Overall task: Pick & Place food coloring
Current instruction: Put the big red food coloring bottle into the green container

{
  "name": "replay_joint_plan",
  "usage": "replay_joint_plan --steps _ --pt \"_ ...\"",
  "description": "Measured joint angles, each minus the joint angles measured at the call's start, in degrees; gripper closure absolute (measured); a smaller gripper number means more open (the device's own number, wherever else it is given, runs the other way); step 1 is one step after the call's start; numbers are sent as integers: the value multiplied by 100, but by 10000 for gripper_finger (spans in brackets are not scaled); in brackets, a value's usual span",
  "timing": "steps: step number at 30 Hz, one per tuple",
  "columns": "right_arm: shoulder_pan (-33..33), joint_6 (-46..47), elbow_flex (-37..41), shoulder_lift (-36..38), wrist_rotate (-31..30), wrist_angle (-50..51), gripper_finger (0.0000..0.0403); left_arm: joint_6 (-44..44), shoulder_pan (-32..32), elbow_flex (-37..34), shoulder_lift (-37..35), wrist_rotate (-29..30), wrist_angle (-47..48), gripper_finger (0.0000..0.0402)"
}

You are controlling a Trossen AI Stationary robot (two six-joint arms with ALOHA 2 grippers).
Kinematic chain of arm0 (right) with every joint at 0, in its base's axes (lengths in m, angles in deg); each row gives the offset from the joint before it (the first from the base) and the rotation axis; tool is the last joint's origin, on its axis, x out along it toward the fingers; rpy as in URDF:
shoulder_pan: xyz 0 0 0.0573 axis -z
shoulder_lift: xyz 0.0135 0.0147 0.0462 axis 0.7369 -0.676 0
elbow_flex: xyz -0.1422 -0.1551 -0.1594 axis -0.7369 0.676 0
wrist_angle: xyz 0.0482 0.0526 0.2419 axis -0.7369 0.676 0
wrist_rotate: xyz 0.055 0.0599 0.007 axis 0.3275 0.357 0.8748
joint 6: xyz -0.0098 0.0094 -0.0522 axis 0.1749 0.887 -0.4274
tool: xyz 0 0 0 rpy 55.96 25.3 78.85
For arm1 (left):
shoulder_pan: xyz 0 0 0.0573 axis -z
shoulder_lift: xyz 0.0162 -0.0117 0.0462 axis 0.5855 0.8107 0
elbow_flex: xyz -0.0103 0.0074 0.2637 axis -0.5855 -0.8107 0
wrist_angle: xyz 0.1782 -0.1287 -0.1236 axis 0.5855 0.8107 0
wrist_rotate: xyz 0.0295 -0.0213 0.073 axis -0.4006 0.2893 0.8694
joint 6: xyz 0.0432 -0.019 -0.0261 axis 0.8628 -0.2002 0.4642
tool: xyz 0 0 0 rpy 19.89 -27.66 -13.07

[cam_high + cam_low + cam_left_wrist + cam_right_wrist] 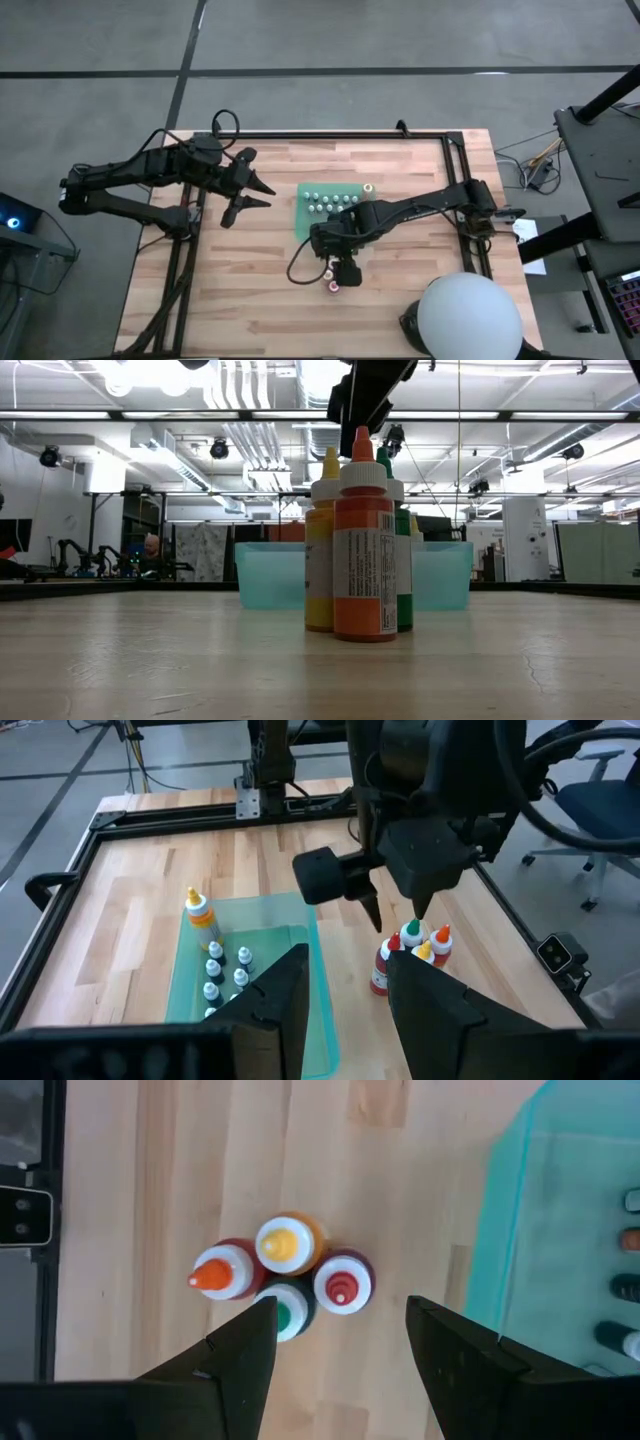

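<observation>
Four food-coloring dropper bottles stand upright in a tight cluster on the bare wooden table [200, 290], just beside the long edge of a shallow translucent green tray [258, 915]: an orange-tipped bottle [222, 1272], a yellow-tipped bottle [288, 1243], a red-tipped bottle [343, 1282] and a green-tipped bottle [287, 1310], their shoulders touching. In the low view the orange bottle is nearest the camera, with the yellow one at its side and the green one behind; the tray's pale wall shows behind them. Inside the tray stand small pale-capped vials [331, 197] in rows, all upright, and one taller yellow-orange dropper bottle [201, 916] near a corner, slightly apart from the vials. The right gripper [338, 1342] hangs directly above the cluster with its fingers spread wide and nothing between them; it touches no bottle. The left gripper [262, 194] is held over the table to the left of the tray, well apart from the bottles, its fingers parted and empty, pointing toward the tray.
</observation>
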Motion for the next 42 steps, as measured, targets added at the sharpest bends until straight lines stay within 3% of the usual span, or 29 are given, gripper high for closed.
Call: replay_joint_plan --steps 4,42 --pt "2 -109 186 0 257 -255 188 0 0 0 0 0 0 294" --pt "15 -279 701 -139 186 -889 188 0 0 0 4 4 0 294"
